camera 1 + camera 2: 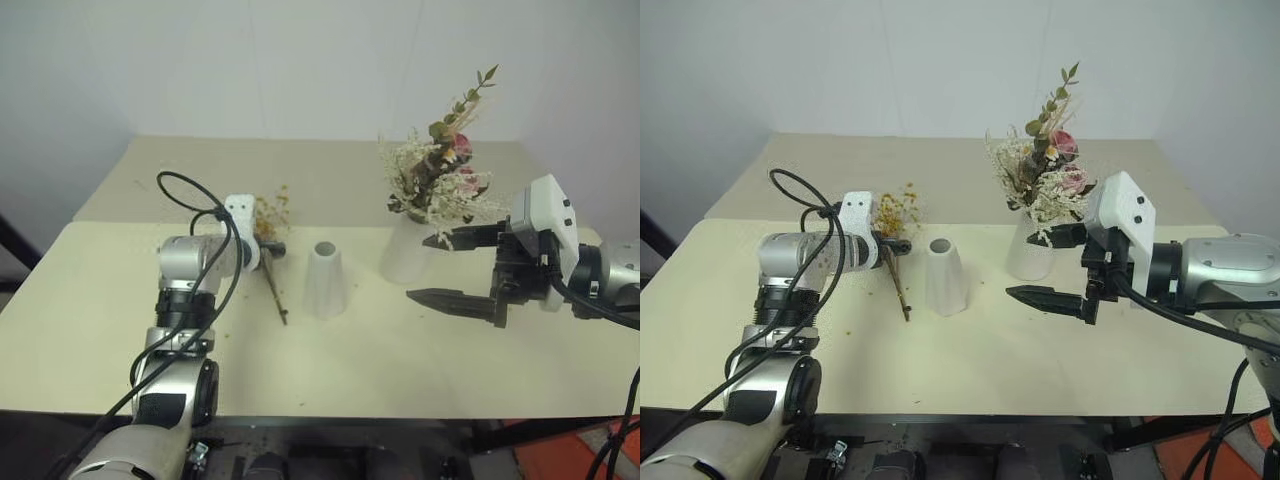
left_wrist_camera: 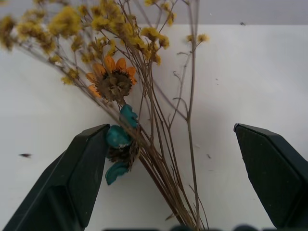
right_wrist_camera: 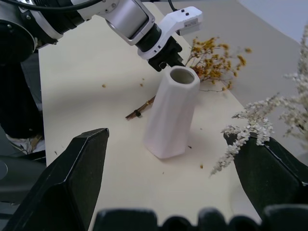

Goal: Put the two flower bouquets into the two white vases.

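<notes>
Left eye view: I am taking the small cone vase (image 1: 326,279), standing upright near the middle of the cream table (image 1: 90,290), as my reference. It is standing empty, its narrow mouth open to the camera. Just to its left, the yellow bouquet (image 1: 271,213) is lying flat on the table, blossoms pointing away from me and the thin brown stems (image 1: 274,292) trailing back toward the near edge. My left gripper (image 1: 272,247) is sitting over those stems, beside the cone vase. In the left wrist view its fingers (image 2: 79,175) are standing wide apart, the stems passing between them, with one finger just beside the bunch; nothing is clamped. To the right of the cone vase, the wider vase (image 1: 409,252) is already carrying the cream and pink bouquet (image 1: 442,172), which is standing upright in its mouth. My right gripper (image 1: 458,268) is hovering just right of that wider vase, fingers spread apart and gripping nothing.
</notes>
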